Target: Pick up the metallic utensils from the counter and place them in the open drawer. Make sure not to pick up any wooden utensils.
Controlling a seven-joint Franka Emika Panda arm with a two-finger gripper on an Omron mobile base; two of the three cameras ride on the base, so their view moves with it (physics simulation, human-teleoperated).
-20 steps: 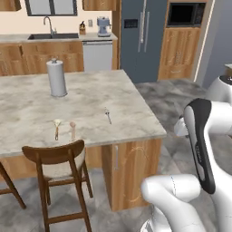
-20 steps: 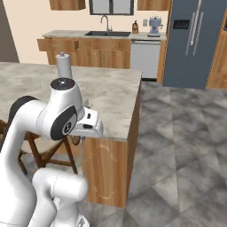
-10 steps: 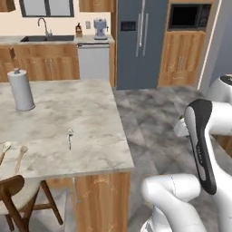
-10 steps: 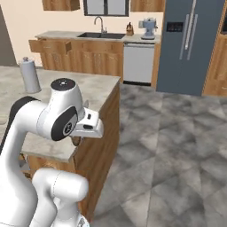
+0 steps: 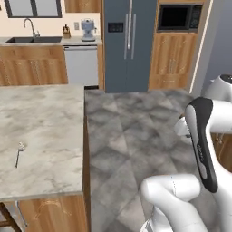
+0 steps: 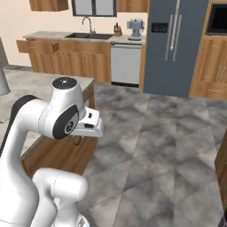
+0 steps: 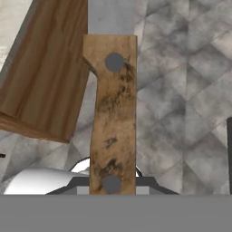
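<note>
Left base view has swung: the whole picture has slid sideways over the last second, so it is the base that has turned, not the things. The bench (image 5: 45, 122), which filled the middle a second ago, now sits at the left edge, with open tiled floor ahead. That reads as the robot leaving the bench and heading off with a load.

Right base view puts the far row of cabinets under the sink in front of the robot. One drawer (image 6: 37, 45) stands pulled out at its left end, well apart from the arm. If that is the target drawer, most of the drive to it is yet to come.

Hand view has the knife (image 7: 113, 118) rising from the bottom centre, a brown handle with two grey rivets, straight along the line of the hand, with floor tiles and a cabinet side behind it. It sits just where the grasp would be, so I judge that the fingers are set narrow on it and carrying it, and their gap has held steady.

The thin silver spoon (image 5: 18, 156) lies on the bench near its front left, untouched. So one metal piece is on its way and one waits for a second trip.
</note>
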